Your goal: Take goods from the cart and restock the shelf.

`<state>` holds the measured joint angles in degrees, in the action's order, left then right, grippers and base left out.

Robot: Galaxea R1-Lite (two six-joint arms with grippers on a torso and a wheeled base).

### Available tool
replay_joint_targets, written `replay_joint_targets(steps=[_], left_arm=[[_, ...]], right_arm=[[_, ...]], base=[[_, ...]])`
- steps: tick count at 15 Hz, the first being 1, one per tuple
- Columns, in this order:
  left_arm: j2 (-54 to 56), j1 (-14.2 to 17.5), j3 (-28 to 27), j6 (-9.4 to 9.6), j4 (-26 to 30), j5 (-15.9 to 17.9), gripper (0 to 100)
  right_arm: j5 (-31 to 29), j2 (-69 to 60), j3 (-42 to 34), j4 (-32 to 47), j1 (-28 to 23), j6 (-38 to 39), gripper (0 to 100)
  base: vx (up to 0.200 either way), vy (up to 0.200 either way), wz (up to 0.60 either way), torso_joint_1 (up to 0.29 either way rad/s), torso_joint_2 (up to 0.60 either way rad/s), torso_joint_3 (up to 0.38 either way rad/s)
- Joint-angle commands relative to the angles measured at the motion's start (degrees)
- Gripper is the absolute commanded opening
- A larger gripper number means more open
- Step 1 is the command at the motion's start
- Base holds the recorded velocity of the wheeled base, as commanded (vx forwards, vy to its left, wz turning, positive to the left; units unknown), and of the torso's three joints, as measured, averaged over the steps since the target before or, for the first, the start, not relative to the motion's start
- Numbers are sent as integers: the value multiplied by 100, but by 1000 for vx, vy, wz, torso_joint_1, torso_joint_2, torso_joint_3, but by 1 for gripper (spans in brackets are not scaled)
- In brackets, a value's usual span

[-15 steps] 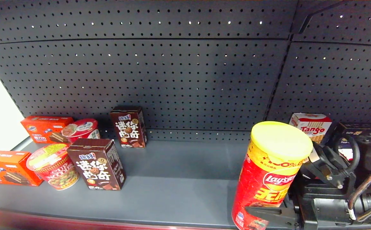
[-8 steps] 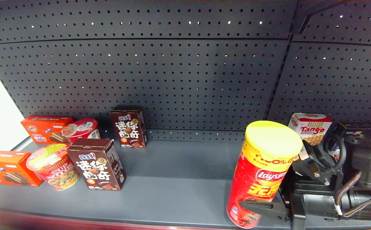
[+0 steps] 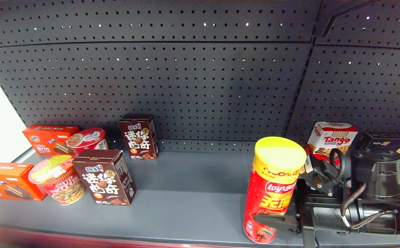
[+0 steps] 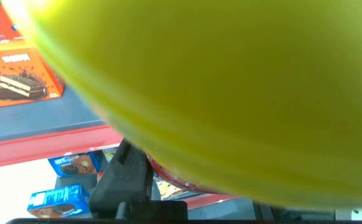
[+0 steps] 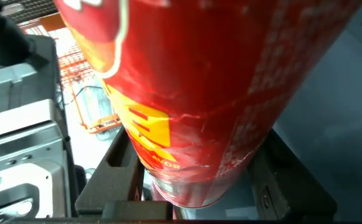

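A red chip can [image 3: 272, 193] with a yellow lid stands slightly tilted at the right front of the grey shelf [image 3: 193, 196]. My right gripper [image 3: 265, 220] is shut on its lower part, with one black finger [image 3: 277, 222] across the front. The right wrist view has the same can [image 5: 199, 99] between my right gripper's [image 5: 193, 180] two fingers. Whether its base touches the shelf I cannot tell. In the left wrist view a yellow lid [image 4: 218, 81] with a red body below it sits close in my left gripper [image 4: 168, 186], in front of the shelf's red front edge [image 4: 37, 146].
Two brown boxes [image 3: 105, 177], two cup noodles [image 3: 58, 179] and two orange boxes [image 3: 7, 181] stand at the shelf's left. A white wafer box [image 3: 332, 139] and a dark box [image 3: 387, 141] are at the back right. The shelf's middle is bare. The pegboard wall [image 3: 186, 86] closes the back.
My right gripper has carried the chip can to the left and farther in over the shelf, lower than before. The goods on the left have not moved.
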<state>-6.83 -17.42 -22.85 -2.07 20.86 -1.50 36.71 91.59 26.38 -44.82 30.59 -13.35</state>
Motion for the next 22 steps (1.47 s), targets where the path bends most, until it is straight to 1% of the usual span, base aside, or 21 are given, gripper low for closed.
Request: replay_joint_targets(steps=[1, 7, 9, 15, 22], left_arm=[[-20, -7, 26, -4, -3, 1, 0], [-20, -25, 87, -4, 6, 9, 0], [-12, -25, 175, -4, 6, 1, 0], [-12, -33, 202, -12, 6, 1, 0], [6, -33, 289, -21, -3, 1, 0]], right_arm=[[3, 202, 25, -18, -70, -1, 0], [12, 474, 122, -114, -114, -1, 0], [21, 562, 218, -114, -114, -1, 0], [21, 887, 500, -202, -44, -1, 0], [21, 984, 491, -202, -35, -10, 0]], base=[[0, 0, 0, 0, 0, 0], [0, 0, 0, 0, 0, 0], [0, 0, 0, 0, 0, 0], [0, 0, 0, 0, 0, 0], [0, 0, 0, 0, 0, 0]])
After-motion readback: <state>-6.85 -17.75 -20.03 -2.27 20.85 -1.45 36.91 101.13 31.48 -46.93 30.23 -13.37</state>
